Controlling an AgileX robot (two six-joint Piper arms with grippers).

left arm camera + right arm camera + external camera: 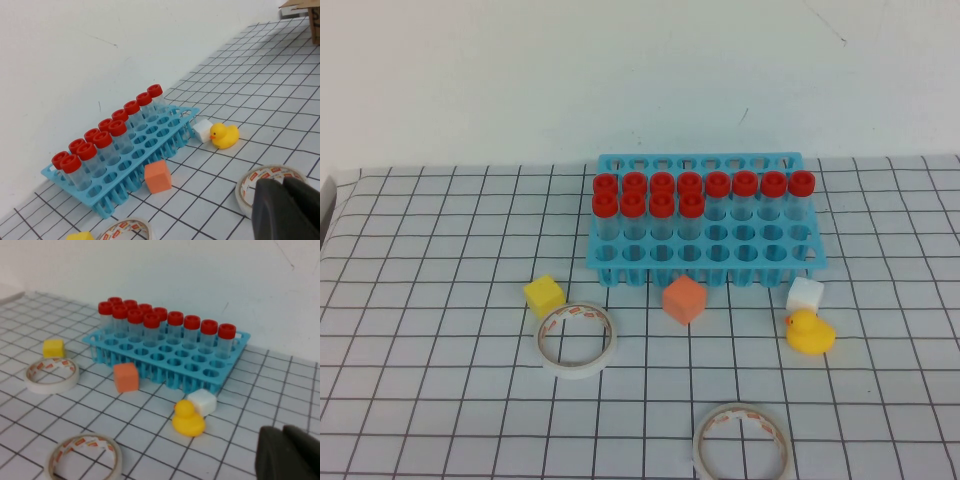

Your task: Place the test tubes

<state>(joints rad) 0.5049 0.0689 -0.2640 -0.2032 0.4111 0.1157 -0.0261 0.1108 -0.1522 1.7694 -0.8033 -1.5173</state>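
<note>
**Twelve capped tubes stand in the rack; both grippers closed and empty**

The clear plastic test tubes with red screw caps point(717, 186) stand upright in a bright blue plastic rack point(710, 262) at the far middle of the black-and-white checked table cover point(420, 400), close to the white wall. Eight fill one row near the back. Four more stand just in front of them, on the robot's left half. The front rows of holes are open.

Along the rack's near edge lie a yellow foam cube point(544, 296), an orange foam cube point(683, 299), a white cube point(805, 294) and a yellow rubber duck point(809, 333). The duck is just beside the white cube. Two rolls of white tape lie nearer the robot, one by the yellow cube point(577, 339) and one at the near edge point(743, 442).

The left gripper point(285, 189) shows only in its wrist view, above the cover by the nearer tape roll. Its dark fingers are pressed together on nothing. The right gripper point(283, 436) shows likewise, well short of the duck, with its jaws fully closed and empty.
</note>
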